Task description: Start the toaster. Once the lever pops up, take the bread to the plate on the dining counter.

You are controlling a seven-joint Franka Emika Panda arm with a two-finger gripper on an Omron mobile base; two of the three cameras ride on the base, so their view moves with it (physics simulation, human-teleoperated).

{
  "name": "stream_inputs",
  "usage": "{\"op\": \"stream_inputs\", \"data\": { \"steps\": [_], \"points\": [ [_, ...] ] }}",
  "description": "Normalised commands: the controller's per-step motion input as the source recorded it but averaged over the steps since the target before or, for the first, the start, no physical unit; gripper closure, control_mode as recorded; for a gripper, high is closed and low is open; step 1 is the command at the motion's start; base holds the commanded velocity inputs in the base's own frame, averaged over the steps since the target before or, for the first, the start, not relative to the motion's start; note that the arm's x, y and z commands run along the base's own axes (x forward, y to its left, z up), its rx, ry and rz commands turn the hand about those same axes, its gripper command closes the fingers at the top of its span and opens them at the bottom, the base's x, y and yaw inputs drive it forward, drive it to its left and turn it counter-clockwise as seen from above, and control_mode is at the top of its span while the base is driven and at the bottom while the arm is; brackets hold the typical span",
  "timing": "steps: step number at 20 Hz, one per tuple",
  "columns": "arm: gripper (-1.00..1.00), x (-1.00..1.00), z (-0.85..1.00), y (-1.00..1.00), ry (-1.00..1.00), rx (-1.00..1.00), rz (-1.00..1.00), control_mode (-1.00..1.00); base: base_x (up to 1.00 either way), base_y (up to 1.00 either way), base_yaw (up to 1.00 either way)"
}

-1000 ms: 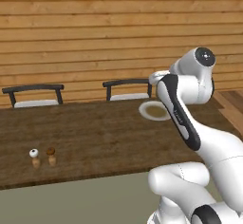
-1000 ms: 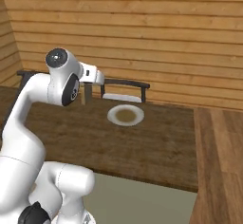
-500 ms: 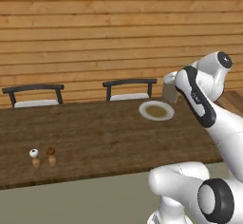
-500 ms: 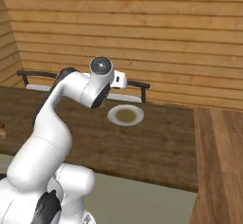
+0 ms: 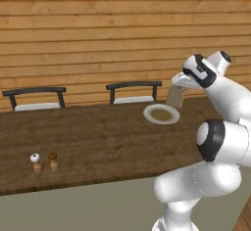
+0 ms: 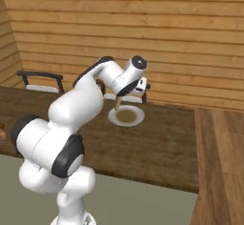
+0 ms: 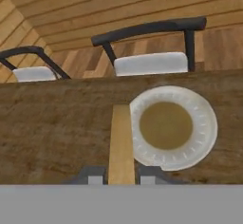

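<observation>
Since the bread (image 7: 121, 144) is already pinched edge-on in the pincer (image 7: 121, 176) and hung over the surface (image 5: 98, 142), the toaster part is judged done and the carry-to-plate step is what's in hand.

Going left to right in the left base view: two small shakers (image 5: 44, 161) are stood near the front edge, well apart from everything else. Two dark chairs (image 5: 133, 90) are tucked in behind the far side. Then the plate (image 5: 161, 113) is seen, and just to its right the slice is held upright, above the surface and not touching the plate.

From the hand view, the slice is lined up beside the plate's rim rather than over its middle, so it's not quite there yet. The plate's middle looks brownish, hard to say why.

For the next move, a small sideways shift toward the plate's centre is probably called for. The slice then needs to be lowered, and likely tipped flat, before the fingers are let go. If it's dropped while on edge, it could well topple off the rim onto the wood.

No brands, labels or writing can be made out anywhere.
</observation>
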Motion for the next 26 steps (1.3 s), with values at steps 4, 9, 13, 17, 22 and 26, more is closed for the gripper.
{"op": "stream_inputs", "data": {
  "steps": [4, 9, 13, 17, 22, 26],
  "points": [
    [1.0, 0.55, -0.59, -0.34, 0.29, 0.14, 0.06, -1.0, 0.0, 0.0, 0.0],
    [1.0, 0.48, -0.58, -0.26, 0.27, 0.19, 0.11, -1.0, 0.0, 0.0, 0.0],
    [1.0, 0.68, -0.4, -0.01, 0.17, 0.16, 0.13, -1.0, 0.0, 0.0, 0.0],
    [1.0, 0.6, -0.21, 0.0, 0.02, 0.1, 0.14, -1.0, 0.0, 0.0, 0.0],
    [1.0, 0.21, -0.22, 0.0, -0.06, 0.03, 0.12, -1.0, 0.0, 0.0, 0.0],
    [1.0, 0.1, -0.33, 0.13, -0.14, 0.0, 0.04, -1.0, 0.0, 0.0, 0.0]
  ]
}}
